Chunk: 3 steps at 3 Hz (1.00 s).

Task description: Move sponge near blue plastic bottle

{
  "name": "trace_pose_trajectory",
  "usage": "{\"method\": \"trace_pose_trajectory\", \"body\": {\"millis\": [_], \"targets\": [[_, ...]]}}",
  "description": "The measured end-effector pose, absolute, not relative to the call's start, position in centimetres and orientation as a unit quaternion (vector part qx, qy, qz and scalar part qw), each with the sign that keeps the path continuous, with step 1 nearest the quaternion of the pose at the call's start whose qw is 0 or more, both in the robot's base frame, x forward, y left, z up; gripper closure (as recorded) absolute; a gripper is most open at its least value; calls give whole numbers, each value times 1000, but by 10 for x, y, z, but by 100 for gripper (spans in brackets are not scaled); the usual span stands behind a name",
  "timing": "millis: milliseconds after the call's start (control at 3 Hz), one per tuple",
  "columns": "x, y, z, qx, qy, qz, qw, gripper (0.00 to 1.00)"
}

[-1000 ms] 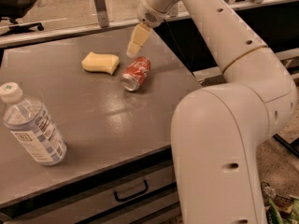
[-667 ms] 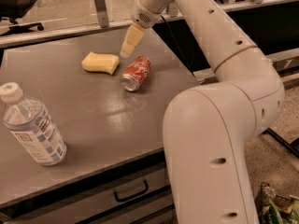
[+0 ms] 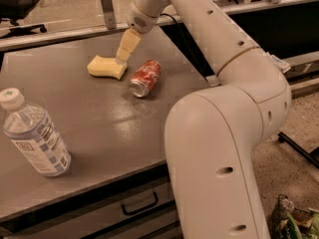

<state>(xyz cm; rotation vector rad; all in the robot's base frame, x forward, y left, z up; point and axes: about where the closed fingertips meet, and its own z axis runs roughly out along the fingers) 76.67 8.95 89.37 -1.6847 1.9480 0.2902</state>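
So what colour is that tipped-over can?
The soda can is red with a silvery end, camera view; gripper at the sponge.

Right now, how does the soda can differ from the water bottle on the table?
The water bottle is clear with a white cap and a blue-and-white label; the soda can is red. The bottle is larger than the can. The bottle sits at the table's front left; the can lies on its side farther back, beside the sponge. The gripper is at the sponge's end nearer the can. Both are drink containers.
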Motion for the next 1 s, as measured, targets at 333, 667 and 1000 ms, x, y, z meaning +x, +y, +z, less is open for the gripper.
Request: {"method": "trace_pose_trajectory", "body": {"millis": [333,667,1000], "targets": [[758,101,882,-633,721,117,258,0],[749,110,871,-632,725,127,243,0],[743,116,862,-630,730,132,231,15]]}}
